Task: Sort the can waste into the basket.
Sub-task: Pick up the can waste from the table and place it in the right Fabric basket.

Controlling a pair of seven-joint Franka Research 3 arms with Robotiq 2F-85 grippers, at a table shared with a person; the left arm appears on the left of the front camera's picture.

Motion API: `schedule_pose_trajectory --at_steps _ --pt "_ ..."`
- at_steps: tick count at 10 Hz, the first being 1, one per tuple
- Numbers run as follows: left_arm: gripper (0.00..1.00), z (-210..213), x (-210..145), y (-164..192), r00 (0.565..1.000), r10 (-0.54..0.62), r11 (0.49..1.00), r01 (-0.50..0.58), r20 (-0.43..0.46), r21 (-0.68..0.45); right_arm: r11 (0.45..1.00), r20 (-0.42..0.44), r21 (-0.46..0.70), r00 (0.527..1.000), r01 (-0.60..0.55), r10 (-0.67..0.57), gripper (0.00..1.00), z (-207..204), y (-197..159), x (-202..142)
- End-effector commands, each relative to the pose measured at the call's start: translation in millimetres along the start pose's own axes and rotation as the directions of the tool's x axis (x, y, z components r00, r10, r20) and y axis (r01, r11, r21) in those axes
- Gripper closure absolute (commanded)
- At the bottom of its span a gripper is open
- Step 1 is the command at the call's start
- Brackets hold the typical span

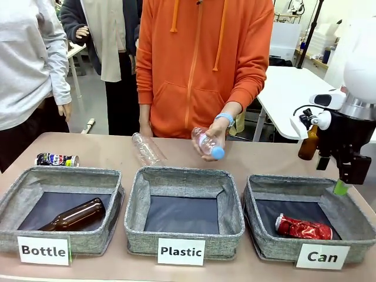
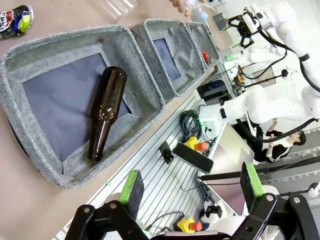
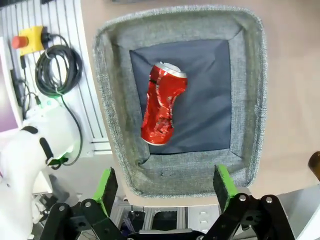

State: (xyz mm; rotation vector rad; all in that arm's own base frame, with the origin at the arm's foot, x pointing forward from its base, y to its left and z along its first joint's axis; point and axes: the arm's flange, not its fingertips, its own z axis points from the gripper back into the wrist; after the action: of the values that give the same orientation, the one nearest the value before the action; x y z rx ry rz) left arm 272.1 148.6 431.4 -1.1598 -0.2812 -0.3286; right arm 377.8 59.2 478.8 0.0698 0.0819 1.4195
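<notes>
Front view: right fingers [image 1: 341, 187] spread wide, empty, above right rim of basket [image 1: 267, 249]. Red can [image 1: 304, 228] below fingers, slightly aside, on basket floor, not touching. Dark can [image 1: 57, 160] on bench [image 1: 106, 150], well apart.

Left wrist view: left fingers [image 2: 132, 186] spread wide, empty. Dark can [image 2: 15, 21] far ahead, off to one side.

Right wrist view: red can [image 3: 162, 103] ahead, between the two fingers' lines, clear of both.

Front view: fixed on the robot's near side, facing across the table [image 1: 264, 161] toward the person [image 1: 200, 70] at the far edge. Left wrist view: rolled, slanting along the basket row [image 2: 142, 55] from its left end. Right wrist view: close, straight down into the Can basket [image 3: 175, 175], shared with the front view.
</notes>
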Motion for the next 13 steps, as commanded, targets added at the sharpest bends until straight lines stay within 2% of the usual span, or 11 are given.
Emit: schedule_pose_trajectory --at_steps 1,3,4,5,6,7,8,9,10,11,13 --pt "0.0 1 0 -3 1.0 0.005 1.0 -0.005 0.002 -0.011 0.994 0.062 0.035 0.993 0.102 -0.104 0.0 -3 -1 2" --pt "0.0 1 0 -3 1.0 0.005 1.0 -0.005 0.002 -0.011 0.973 0.139 0.109 0.966 0.202 -0.217 0.0 3 1 2" --pt "0.0 1 0 -3 1.0 0.005 1.0 -0.005 0.002 -0.011 0.942 0.215 0.185 0.924 0.28 -0.317 0.0 8 4 -1" --pt "0.0 1 0 -3 1.0 0.005 1.0 -0.005 0.002 -0.011 0.884 0.358 0.328 0.822 0.334 -0.443 0.0 16 9 -10" --pt "0.0 1 0 -3 1.0 0.005 1.0 -0.005 0.002 -0.011 0.712 0.463 0.612 0.574 0.343 -0.675 0.0 25 14 -30" --pt "0.0 1 0 -3 1.0 0.005 1.0 -0.005 0.002 -0.011 0.648 0.518 0.728 0.437 0.225 -0.735 0.0 27 18 -47" --pt "0.0 1 0 -3 1.0 0.005 1.0 -0.005 0.002 -0.011 0.485 0.453 0.859 0.198 0.165 -0.869 0.0 29 18 -60" --pt "0.0 1 0 -3 1.0 0.005 1.0 -0.005 0.002 -0.011 0.36 0.358 0.931 0.03 0.069 -0.933 0.0 29 19 -71" --pt "0.0 1 0 -3 1.0 0.005 1.0 -0.005 0.002 -0.011 0.289 0.284 0.957 -0.089 -0.038 -0.955 0.0 27 21 -87" --pt "0.0 1 0 -3 1.0 0.005 1.0 -0.005 0.002 -0.011 0.269 0.248 0.956 -0.168 -0.115 -0.954 0.0 23 25 -101" --pt "0.0 1 0 -3 1.0 0.005 1.0 -0.005 0.002 -0.011 0.261 0.209 0.945 -0.246 -0.198 -0.946 0.0 11 32 -123"
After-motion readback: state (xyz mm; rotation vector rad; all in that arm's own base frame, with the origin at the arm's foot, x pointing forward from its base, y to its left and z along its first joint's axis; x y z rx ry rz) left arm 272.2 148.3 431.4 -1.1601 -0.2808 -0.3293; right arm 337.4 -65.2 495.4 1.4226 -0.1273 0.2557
